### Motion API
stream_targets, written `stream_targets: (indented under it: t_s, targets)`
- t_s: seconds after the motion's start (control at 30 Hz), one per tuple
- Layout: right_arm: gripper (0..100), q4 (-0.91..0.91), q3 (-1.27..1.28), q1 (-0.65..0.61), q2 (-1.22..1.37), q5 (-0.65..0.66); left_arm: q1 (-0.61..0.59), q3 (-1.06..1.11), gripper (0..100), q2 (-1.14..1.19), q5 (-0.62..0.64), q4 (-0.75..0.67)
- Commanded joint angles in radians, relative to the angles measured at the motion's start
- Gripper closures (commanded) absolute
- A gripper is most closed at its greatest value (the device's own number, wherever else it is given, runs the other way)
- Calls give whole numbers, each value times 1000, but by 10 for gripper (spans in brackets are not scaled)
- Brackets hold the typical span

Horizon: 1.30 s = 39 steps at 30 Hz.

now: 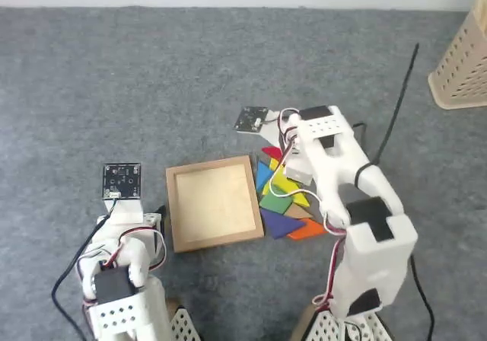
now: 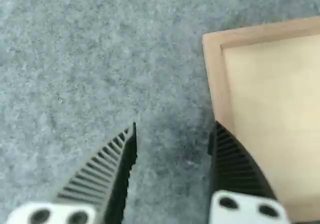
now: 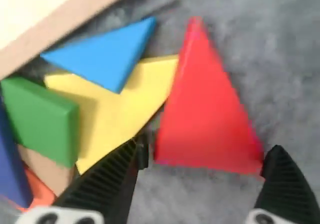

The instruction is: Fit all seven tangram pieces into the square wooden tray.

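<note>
Carpet (image 1: 114,74) grey w/ tray (image 1: 213,202) ctr; basket (image 1: 464,59) far edge; left jaws, right jaws released.

A square light wooden tray (image 1: 170,204) with a raised rim is lying flat, its pale floor showing bare. Just beside one edge, the pieces are crowding together: a red triangle (image 3: 205,114) is touching a yellow triangle (image 3: 125,109), a light blue triangle (image 3: 107,54) and a green square (image 3: 40,116) are overlapping the yellow triangle, and a dark blue piece (image 1: 280,222), an orange piece (image 1: 308,229) and a tan piece (image 3: 45,171) are lying behind.
</note>
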Motion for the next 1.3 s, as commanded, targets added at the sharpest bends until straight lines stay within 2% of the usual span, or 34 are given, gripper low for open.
stream_targets:
  t_s: [0.0,0.23,0.43,0.5,0.7,1.0,1.13,1.27]
  targets:
    - [641,-27,-54,5,10,15,-5,-4,775,-15,9,3]
    - [668,-27,-49,7,24,0,-5,-4,775,-15,9,3]
    - [877,-30,-52,-2,24,-164,-5,-4,775,-15,9,3]
    - [920,-31,-54,-2,24,-233,-5,-4,775,-15,9,3]
    - [921,-31,-54,1,18,-400,-5,-4,775,-15,9,3]
    - [922,-22,-61,1,2,-545,-5,-4,775,-15,9,3]
    - [921,-1,-140,-4,-84,-680,-5,-4,775,-15,9,3]
    - [921,-47,-226,-24,-124,-758,-5,-4,775,-15,9,3]
